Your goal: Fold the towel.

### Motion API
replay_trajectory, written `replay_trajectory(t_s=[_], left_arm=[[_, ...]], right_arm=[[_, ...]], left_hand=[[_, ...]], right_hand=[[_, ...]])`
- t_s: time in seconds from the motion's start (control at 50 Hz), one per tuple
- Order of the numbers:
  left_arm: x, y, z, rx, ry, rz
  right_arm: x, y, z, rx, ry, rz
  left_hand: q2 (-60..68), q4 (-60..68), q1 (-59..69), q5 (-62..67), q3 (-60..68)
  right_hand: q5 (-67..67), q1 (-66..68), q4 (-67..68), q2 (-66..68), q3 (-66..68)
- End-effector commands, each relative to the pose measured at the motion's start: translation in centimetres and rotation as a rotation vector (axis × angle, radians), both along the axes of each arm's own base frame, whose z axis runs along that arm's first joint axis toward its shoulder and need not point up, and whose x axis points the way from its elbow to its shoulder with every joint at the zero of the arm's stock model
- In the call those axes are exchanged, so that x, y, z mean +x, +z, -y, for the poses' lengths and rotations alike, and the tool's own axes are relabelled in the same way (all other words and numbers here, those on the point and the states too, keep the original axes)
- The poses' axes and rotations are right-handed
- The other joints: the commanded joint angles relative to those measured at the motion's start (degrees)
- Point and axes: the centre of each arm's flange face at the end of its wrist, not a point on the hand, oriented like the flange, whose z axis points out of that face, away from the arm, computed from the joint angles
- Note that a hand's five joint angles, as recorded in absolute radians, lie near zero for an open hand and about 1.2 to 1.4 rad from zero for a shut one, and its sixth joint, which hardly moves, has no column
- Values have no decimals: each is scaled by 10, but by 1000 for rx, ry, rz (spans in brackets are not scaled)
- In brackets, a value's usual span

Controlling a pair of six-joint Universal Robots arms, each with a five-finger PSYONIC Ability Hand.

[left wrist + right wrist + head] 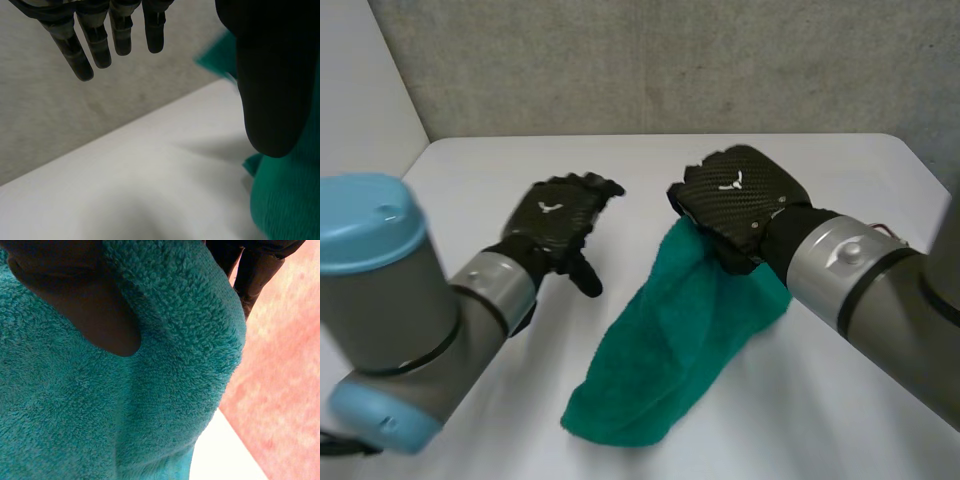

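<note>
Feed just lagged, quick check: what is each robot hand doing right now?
Left robot hand: open, holding nothing.
Right robot hand: shut on the teal towel.

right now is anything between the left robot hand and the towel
Nothing visible. The left robot hand is open and holds nothing. Only bare white table lies between it and the towel, which the right robot hand grips at one end.
</note>
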Motion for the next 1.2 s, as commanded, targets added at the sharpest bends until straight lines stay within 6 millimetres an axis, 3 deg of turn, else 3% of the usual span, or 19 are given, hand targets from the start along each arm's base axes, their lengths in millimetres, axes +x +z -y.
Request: replay_trajectory(t_s=[0.02,0.14,0.28,0.34,0.44,0.56,0.84,0.86,0.88,0.9,0.92,0.96,0.98,1.0,1.06,1.08,1.12,1.16,1.2], left_arm=[[-28,-51,6,159,-219,85],[-33,-70,-14,323,-391,98],[-28,-64,-4,318,-330,99],[-14,-55,21,233,-128,119],[-4,-40,36,129,37,125],[-2,-27,41,80,59,105],[10,-13,57,-38,88,191],[10,-13,57,-38,88,191],[6,0,64,-102,94,170],[1,25,77,-215,125,116],[1,25,77,-217,125,116],[0,64,93,-369,219,19],[0,64,93,-370,220,19],[5,119,96,-559,343,-121],[12,148,94,-666,408,-214],[14,158,91,-712,419,-253],[15,160,89,-726,420,-267],[15,141,87,-681,412,-227],[17,125,86,-637,411,-191]], right_arm=[[-6,23,-19,-67,62,53],[-8,27,-19,-79,56,60],[-19,11,9,-50,-28,3],[-15,-6,23,-25,-43,-47],[-13,-27,46,22,-129,-111],[-11,-44,70,45,-252,-177],[-4,-58,85,46,-264,-199],[6,-46,105,-37,-270,-153],[6,-46,105,-38,-270,-152],[10,-40,112,-75,-276,-126],[10,-40,112,-75,-276,-125],[21,-8,137,-244,-330,-6],[21,-8,137,-245,-330,-5],[24,38,150,-442,-399,152],[24,59,148,-525,-412,228],[25,85,137,-622,-400,319],[22,93,131,-657,-396,350],[22,89,126,-655,-377,343],[22,71,121,-613,-339,296]], left_hand=[[-10,-10,-21,-12,-21],[77,77,66,75,67],[671,670,659,668,660],[671,671,660,669,660],[671,671,660,669,660],[671,671,660,669,660],[671,671,660,669,660],[671,671,660,669,660],[671,671,660,669,660],[671,671,660,669,660],[671,671,660,669,660],[671,671,660,669,660],[671,671,660,669,660],[671,671,660,669,660],[671,671,660,669,660],[671,671,660,669,660],[671,671,660,669,660],[671,671,660,669,660],[671,671,660,669,660]], right_hand=[[144,245,119,125,123],[144,245,119,125,123],[144,245,119,125,123],[144,245,119,125,123],[144,245,119,125,123],[144,245,119,125,123],[144,245,119,125,123],[144,245,119,125,123],[144,245,119,125,123],[144,245,119,125,123],[144,245,119,125,123],[144,245,119,125,123],[144,245,119,125,123],[144,245,119,125,123],[144,245,119,125,123],[144,245,119,125,123],[144,245,119,125,123],[144,245,119,125,123],[144,245,119,125,123]])
